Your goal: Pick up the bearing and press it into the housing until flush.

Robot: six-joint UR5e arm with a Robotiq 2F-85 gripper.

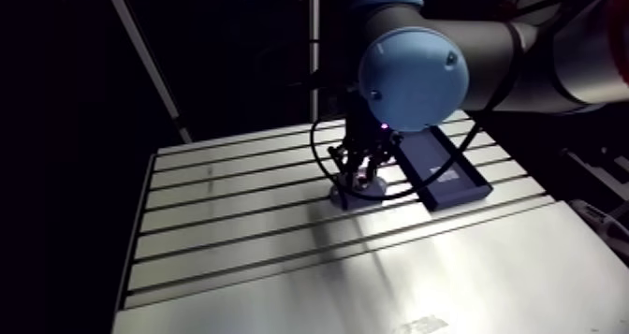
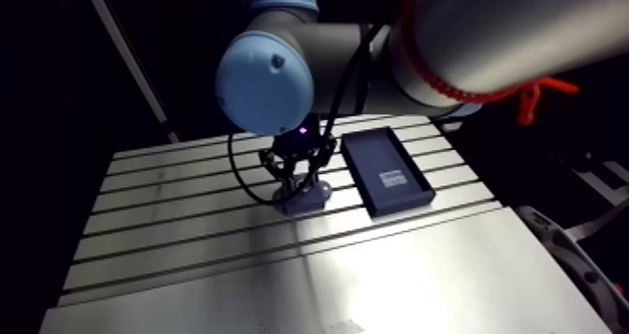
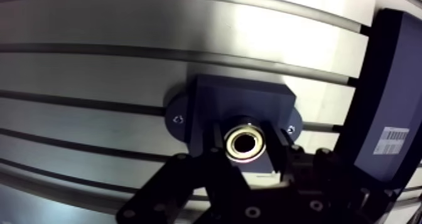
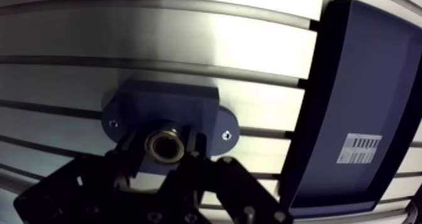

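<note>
Fingers closed on the bearing [image 3: 245, 145], the gripper [image 3: 247, 154] hangs over the housing [image 3: 242, 101]. A straight, square push should seat it flush.

We see a brassy, possibly gold-toned bearing [image 3: 245, 142], a slate-blue housing [image 3: 242, 101], a navy tray [image 4: 370, 82] with a white barcoded label [image 4: 360, 149], and a silver, dark-slotted table [image 3: 94, 69].

A white rectangular sticker [image 4: 360, 149] is showing a black barcode on the floor of the dark blue rectangular plastic tray [image 4: 364, 63]; its print is appearing too small to read.
</note>
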